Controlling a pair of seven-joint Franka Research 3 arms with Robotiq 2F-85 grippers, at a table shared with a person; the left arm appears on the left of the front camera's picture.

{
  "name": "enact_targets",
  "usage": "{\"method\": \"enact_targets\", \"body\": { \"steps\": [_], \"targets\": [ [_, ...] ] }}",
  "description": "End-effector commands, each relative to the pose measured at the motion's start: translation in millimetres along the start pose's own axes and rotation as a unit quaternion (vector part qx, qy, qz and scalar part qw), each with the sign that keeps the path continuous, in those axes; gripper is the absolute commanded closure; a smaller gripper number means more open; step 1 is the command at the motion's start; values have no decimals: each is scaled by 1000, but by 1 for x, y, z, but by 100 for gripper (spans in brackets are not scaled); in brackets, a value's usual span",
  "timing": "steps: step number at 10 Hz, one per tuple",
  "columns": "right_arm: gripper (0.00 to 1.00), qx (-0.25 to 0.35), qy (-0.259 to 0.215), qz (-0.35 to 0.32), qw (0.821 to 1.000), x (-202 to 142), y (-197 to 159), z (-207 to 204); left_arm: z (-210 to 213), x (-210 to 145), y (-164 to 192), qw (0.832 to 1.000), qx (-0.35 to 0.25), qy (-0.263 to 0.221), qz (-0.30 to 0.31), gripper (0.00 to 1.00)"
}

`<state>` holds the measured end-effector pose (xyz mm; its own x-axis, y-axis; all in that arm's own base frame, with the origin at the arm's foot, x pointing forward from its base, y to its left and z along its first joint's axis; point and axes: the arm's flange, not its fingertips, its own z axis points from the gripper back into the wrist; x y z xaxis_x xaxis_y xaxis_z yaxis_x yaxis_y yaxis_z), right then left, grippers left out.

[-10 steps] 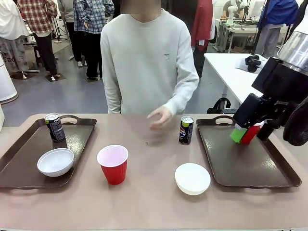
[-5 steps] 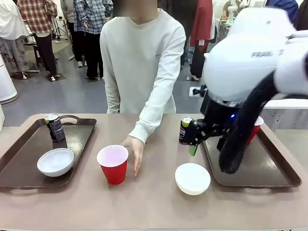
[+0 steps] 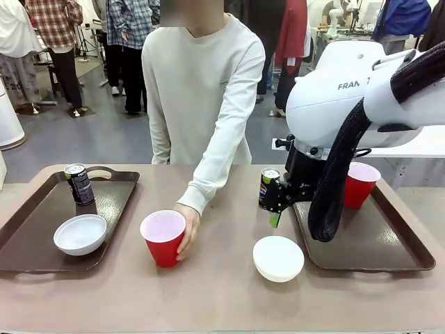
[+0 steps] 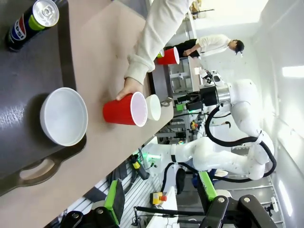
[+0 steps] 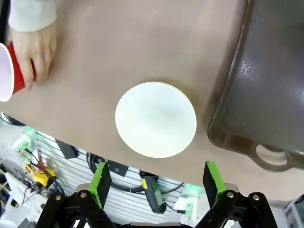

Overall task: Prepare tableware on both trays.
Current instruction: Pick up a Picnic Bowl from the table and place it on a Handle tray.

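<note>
Two grippers stand open and empty: the right gripper (image 5: 156,187) hangs above the white bowl (image 5: 156,119) on bare worktop (image 5: 142,42), a tray (image 5: 223,107) edging just beside it and a hand (image 5: 37,47) on the red cup (image 5: 18,71) farther off; ahead of the left gripper (image 4: 159,194), another bowl (image 4: 64,116) sits inside a second tray (image 4: 23,85), near its rim.

The right arm (image 3: 348,97) bends in from the side, with the right gripper (image 5: 156,183) pointing straight down, jaws spread wide and empty. The left gripper (image 4: 160,192) has its jaws apart too, holding nothing.
</note>
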<state>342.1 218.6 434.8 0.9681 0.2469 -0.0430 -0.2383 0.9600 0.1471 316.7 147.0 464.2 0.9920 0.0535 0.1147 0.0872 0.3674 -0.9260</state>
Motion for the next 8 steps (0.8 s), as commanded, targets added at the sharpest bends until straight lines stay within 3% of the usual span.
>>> {"method": "enact_targets", "body": {
  "steps": [1,3,5,6,8],
  "targets": [
    [0,-9,-3,1,1000,-4,5,0,3,0,-2,1000,2,-1,3,18],
    [0,42,-4,-7,999,3,-12,-11,3,0,-2,1000,2,-1,3,18],
    [0,67,-52,-51,995,-5,-40,-32,3,0,-2,1000,2,-1,3,18],
    [0,64,-79,-64,993,-6,-48,-36,3,0,-2,1000,2,-1,3,18],
    [0,72,-84,-59,992,-5,-51,-53,3,0,-2,1000,2,-1,3,18]
  ]
}}
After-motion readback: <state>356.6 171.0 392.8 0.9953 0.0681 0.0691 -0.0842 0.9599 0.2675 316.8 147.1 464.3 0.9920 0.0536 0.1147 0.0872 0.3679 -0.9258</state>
